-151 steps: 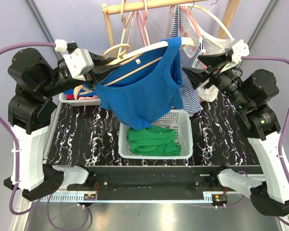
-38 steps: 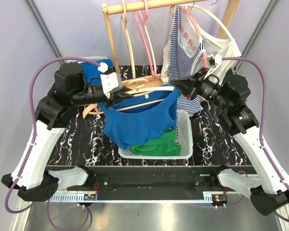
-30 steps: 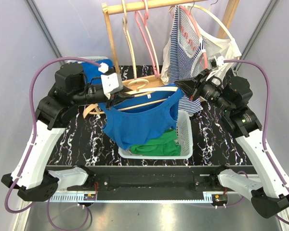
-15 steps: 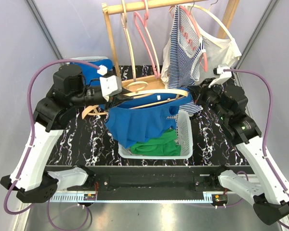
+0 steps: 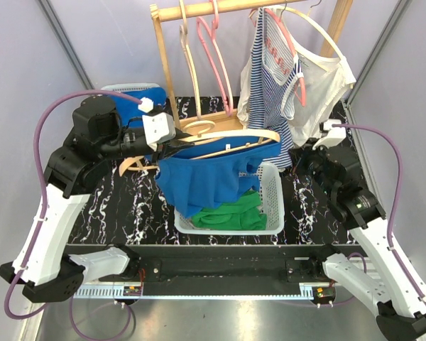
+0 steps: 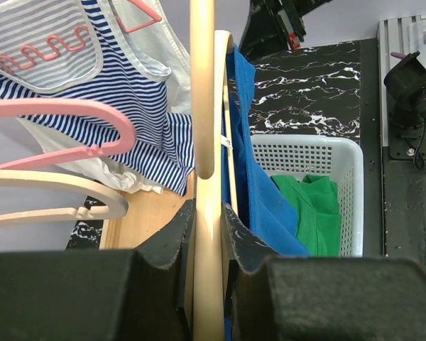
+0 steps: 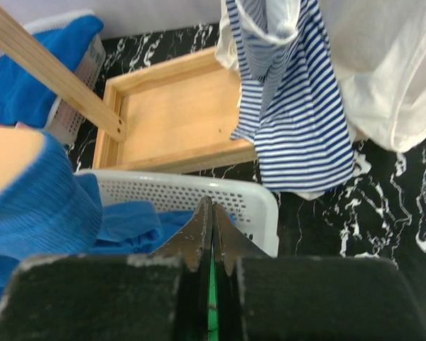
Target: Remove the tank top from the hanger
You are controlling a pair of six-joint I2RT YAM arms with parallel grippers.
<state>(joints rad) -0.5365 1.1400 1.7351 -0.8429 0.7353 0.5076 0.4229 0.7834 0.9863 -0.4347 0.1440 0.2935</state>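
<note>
We see the left tool [image 6: 207, 213] pinching one end of the wooden hanger [image 5: 236, 139], its long axis running roughly level, left to right, above the desk's [image 5: 113, 206] middle — free tip toward the right edge. The blue tank top [image 5: 199, 181] droops from it, hem down in the white basket [image 5: 273, 207]; the right tool [image 7: 212, 222] is pressed together.
</note>
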